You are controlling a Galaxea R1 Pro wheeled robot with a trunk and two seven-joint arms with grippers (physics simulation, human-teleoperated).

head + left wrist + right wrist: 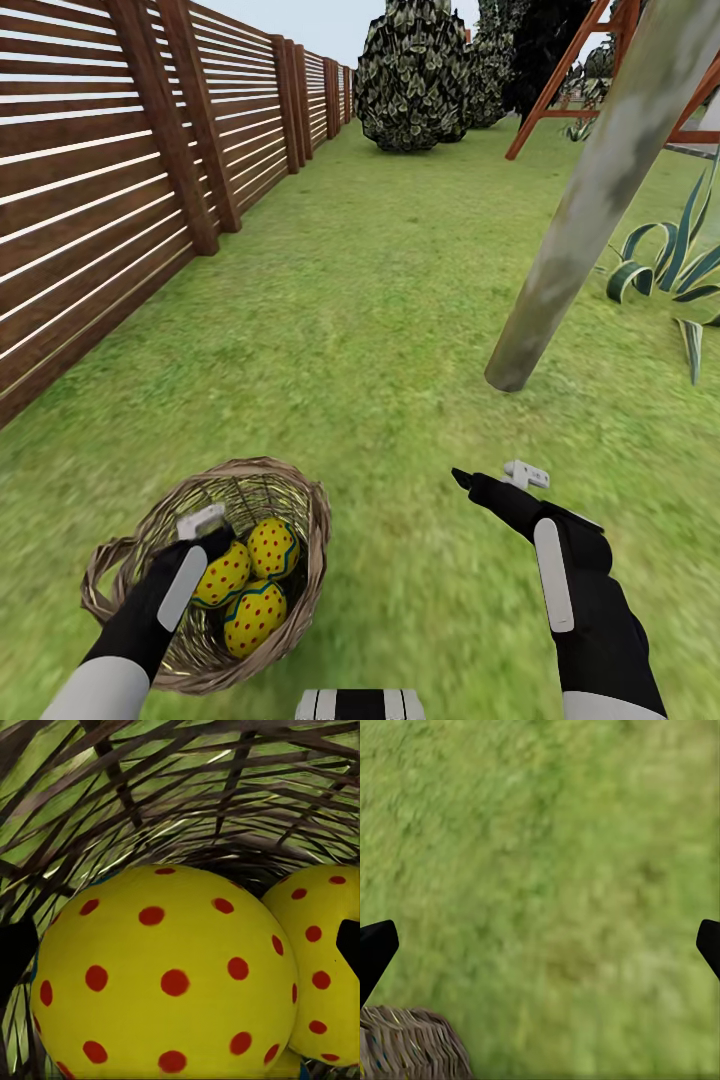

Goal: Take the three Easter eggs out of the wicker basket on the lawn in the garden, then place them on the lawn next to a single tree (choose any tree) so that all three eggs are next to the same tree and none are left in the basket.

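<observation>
The wicker basket (300,500) sits on the lawn (360,300) at the lower left, holding three yellow Easter eggs (273,548) with red dots. My left gripper (222,545) reaches down inside it, open, its fingertips (15,952) on either side of the nearest egg (165,975); a second egg (322,967) lies beside that one. Out to the right of the basket, my right gripper (490,478) hangs open over bare grass with nothing in it. In its wrist view the fingers (375,949) are spread wide and a bit of basket rim (405,1046) shows. The tree's pale mottled trunk (590,200) meets the grass ahead on the right.
A brown slatted fence (120,180) runs along the left. Dark bushes (410,80) and a red-brown wooden frame (560,80) stand at the far end. A striped spiky plant (670,265) grows right of the trunk. Grass stretches between basket and trunk.
</observation>
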